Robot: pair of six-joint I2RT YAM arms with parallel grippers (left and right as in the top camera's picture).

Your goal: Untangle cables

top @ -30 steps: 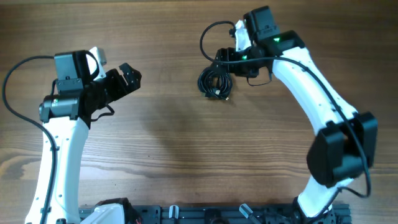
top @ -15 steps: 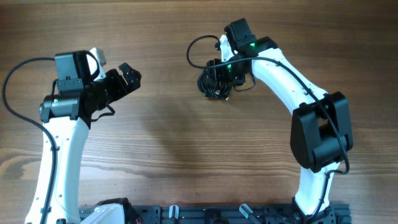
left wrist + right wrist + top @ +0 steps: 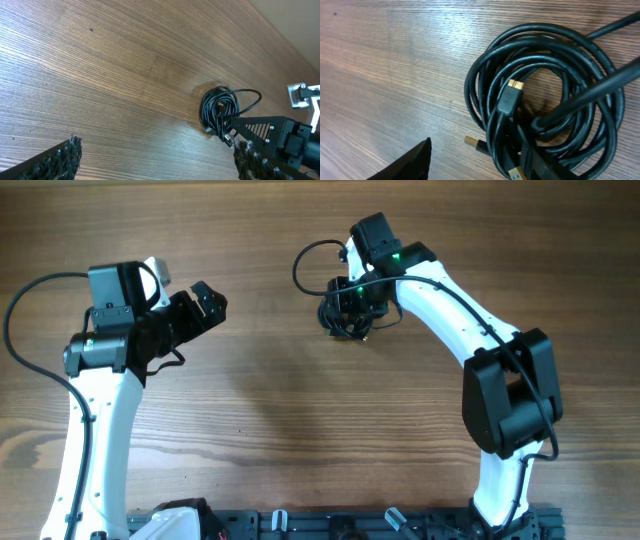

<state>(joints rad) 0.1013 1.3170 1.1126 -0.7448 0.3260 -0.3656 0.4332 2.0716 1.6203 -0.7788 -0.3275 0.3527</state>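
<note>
Overhead: right gripper (image 3: 352, 298) sits over the cables (image 3: 343, 326), a tight coil just below its tip; left gripper (image 3: 205, 302) hangs well off to the side. Left wrist cam: its jaws are spread wide, empty, coil far ahead. Right wrist cam: can't tell whether those jaws hold anything, so I'd pinch one loose plug (image 3: 511, 97) ahead, not the whole bundle.

So the right gripper (image 3: 350, 298) slid toward 9 o'clock — now it's right over the coiled bundle of thin black cables (image 3: 331, 320).
</note>
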